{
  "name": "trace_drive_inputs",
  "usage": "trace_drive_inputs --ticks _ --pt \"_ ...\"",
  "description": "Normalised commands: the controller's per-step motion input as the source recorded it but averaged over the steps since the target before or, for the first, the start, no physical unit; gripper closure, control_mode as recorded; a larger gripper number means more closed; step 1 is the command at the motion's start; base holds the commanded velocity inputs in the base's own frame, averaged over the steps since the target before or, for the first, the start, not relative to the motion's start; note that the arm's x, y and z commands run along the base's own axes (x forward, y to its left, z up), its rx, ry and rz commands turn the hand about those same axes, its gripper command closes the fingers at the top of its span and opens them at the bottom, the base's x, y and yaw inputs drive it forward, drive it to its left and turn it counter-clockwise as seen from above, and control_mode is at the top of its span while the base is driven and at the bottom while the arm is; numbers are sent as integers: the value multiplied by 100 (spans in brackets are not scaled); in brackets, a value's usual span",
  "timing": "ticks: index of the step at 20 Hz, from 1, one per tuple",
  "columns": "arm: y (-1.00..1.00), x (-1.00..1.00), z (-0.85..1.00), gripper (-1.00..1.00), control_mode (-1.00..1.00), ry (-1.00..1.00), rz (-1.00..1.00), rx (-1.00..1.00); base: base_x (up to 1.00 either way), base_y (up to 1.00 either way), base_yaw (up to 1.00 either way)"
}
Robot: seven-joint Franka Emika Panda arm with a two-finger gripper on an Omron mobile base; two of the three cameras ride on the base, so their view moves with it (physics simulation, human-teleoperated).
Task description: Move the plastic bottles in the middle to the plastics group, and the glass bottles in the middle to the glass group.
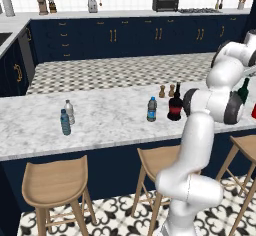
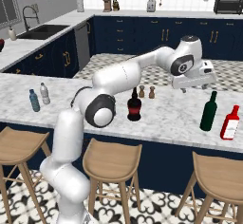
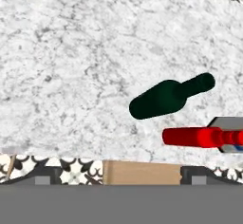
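Your gripper (image 2: 184, 90) hangs above the marble worktop (image 2: 166, 118), empty; you cannot tell how wide its fingers stand. The slim dark green glass bottle (image 2: 208, 111) stands upright near the front edge, just beside the red bottle (image 2: 230, 123). The squat blackish bottle (image 2: 134, 105) stands mid-worktop, open marble between. The blue-labelled plastic bottle (image 1: 152, 109) stands beside it.

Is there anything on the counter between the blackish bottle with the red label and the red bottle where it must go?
Yes. The dark green bottle stands just left of the red bottle, on the line from the blackish bottle. The counter between blackish and green bottles is bare.
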Motion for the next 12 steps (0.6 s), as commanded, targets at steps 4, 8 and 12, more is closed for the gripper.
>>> trace_drive_inputs --ticks 4,8,12 --pt "84 -55 -4 -100 -100 6 0 0 0 0 0" --pt "84 -39 0 -100 -100 20 0 0 0 0 0" --pt "92 -32 0 -100 -100 20 0 0 0 0 0"
